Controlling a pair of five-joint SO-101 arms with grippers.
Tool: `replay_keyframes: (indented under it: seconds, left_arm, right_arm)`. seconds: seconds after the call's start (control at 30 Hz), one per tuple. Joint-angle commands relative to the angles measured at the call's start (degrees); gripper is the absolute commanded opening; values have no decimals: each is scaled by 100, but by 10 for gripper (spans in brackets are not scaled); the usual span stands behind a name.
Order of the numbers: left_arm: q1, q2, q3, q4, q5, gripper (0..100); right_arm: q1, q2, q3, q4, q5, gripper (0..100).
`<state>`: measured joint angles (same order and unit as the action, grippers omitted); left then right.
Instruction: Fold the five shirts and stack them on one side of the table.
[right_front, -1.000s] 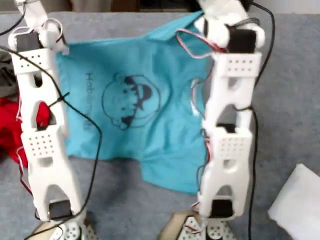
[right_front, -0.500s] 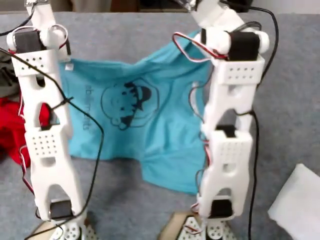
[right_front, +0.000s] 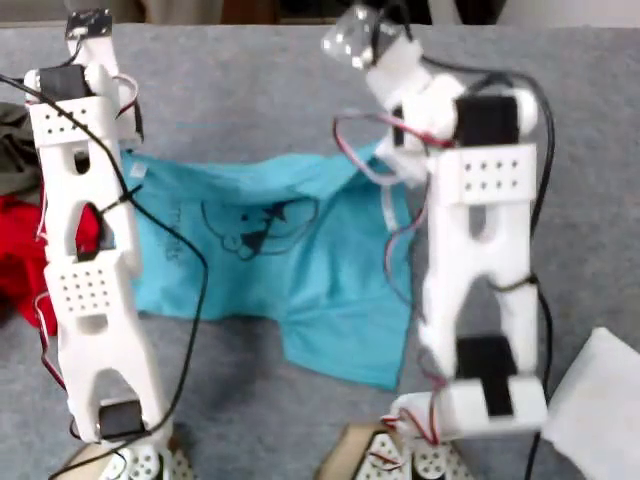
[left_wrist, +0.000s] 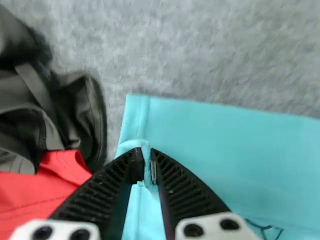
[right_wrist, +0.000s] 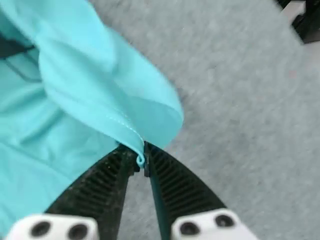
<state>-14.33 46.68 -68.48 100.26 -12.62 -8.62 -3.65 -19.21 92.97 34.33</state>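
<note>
- The teal shirt (right_front: 300, 280) has had its far edge drawn back toward the arm bases since a second ago. That edge then lay close to the far side of the bench (right_front: 250, 90); now it sits about a third of the way in.
- The printed face on the shirt was whole before. Now its upper part is hidden under the turned-over cloth.
- The near hem and the sleeve pointing at the bases lie where they lay before.
- The right arm (right_front: 480, 230) has pulled back and bent more sharply, and its wrist now tilts toward the bench's middle.
- The left arm (right_front: 85, 250) has shifted only a little, and its wrist end has come back along with the shirt edge.
- The left tool (left_wrist: 144, 162) is nearly closed, pinching a hemmed corner of the teal shirt.
- Just beside that corner lie a red shirt (left_wrist: 30, 182) and a dark garment (left_wrist: 50, 110), heaped at the bench's left edge.
- The right tool (right_wrist: 141, 156) is likewise clamped narrow on a stitched fold of the teal cloth, which drapes away from the tool over the grey bench.
- A white sheet (right_front: 600, 400) lies at the bench's near right corner, apart from the shirt.
</note>
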Motion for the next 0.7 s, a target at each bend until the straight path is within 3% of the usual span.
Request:
replay_keyframes:
  seconds: [0.0, 0.27, 0.43, 0.67]
  left_arm:
    - [-114, -549, 536, 70, -273, 19]
    - [-44, -1560, 2901, -70, -730, 20]
    - [-44, -2264, 4132, -193, -941, 20]
    - [-343, -3679, 6075, -1116, -1495, 20]
  right_arm:
    - [-92, -1279, 2132, -844, -35, 4]
    - [-224, -3670, 5411, -1618, 18, 4]
    - [-303, -4664, 6422, -1415, 97, 4]
    - [-303, -5622, 6923, -809, 360, 4]
